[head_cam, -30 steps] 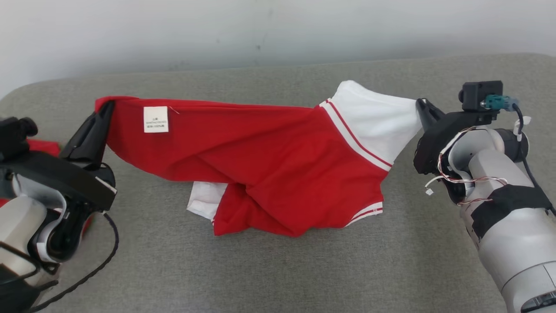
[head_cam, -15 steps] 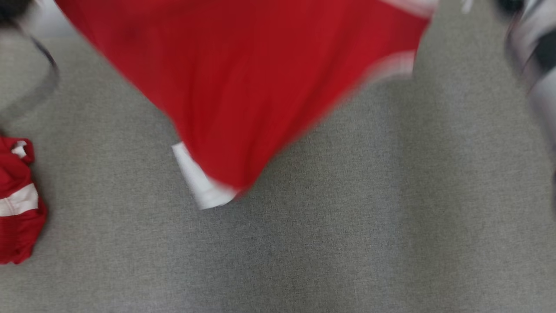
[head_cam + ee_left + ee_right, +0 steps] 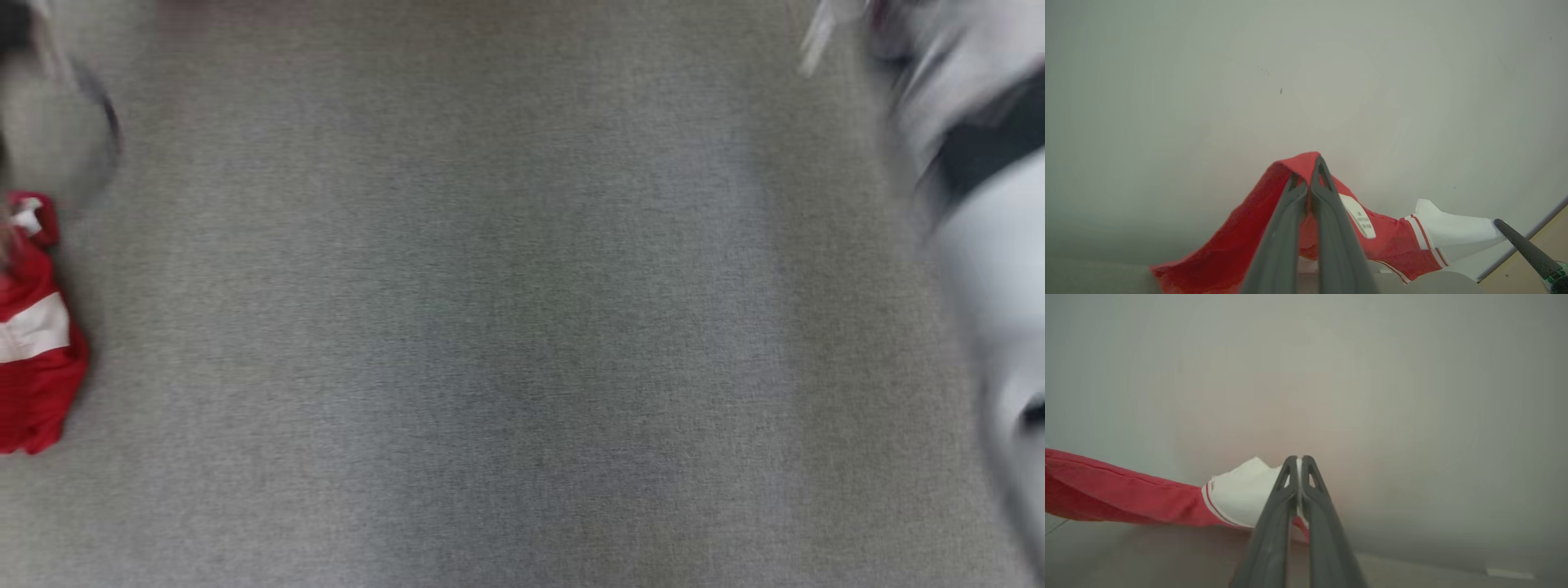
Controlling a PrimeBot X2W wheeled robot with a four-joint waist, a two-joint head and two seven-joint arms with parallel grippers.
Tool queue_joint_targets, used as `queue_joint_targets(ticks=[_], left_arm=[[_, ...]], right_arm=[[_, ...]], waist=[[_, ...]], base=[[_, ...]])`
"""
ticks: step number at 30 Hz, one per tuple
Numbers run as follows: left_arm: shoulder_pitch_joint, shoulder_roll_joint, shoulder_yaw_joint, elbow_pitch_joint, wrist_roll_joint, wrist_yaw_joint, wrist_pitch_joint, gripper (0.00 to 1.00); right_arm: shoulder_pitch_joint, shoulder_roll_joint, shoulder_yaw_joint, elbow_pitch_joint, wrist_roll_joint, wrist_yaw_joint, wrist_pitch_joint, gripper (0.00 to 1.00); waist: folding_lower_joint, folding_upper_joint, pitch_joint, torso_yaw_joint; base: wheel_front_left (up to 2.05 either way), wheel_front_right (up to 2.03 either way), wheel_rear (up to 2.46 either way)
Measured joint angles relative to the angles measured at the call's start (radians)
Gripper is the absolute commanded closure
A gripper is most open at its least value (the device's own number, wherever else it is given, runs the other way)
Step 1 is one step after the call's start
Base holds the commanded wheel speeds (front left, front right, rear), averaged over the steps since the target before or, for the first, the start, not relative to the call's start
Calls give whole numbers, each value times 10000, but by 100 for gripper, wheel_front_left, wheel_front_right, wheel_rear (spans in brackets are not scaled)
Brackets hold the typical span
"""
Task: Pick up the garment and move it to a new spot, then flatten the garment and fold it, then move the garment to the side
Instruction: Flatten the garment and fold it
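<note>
Over the grey upholstered surface (image 3: 490, 327), against the pale wall (image 3: 1208, 81): garment (image 3: 1229, 241) held up, stretched between both grippers. Second red bundle (image 3: 33, 367) lies at the surface's left edge. Left gripper (image 3: 1308, 175) pinched closed on the red edge; right gripper (image 3: 1298, 465) closed on the white sleeve (image 3: 1241, 498). Care label (image 3: 1359, 216) faces out.

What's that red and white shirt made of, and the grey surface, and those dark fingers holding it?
The garment looks like soft matte knit: it drapes and creases. The grey surface seems woven upholstery cloth, finely flecked. The fingers of the left end effector look like smooth matte dark plastic, possibly rubber.
</note>
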Motion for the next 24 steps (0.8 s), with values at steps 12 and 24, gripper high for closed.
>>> queue_joint_targets(ticks=[12, 24], left_arm=[[5052, -575, -219, 240, -947, -77, -447, 100], [7586, -744, -836, 500, -894, -163, -447, 100]], right_arm=[[6427, -1269, 1860, -2067, 1202, 0, -1323, 100], [9222, -2385, 1507, -2433, 1896, 0, -1630, 100]], waist=[[-7, -4, -1565, 101], [-8, -5, -3202, -28]], base=[[0, 0, 0], [0, 0, 0]])
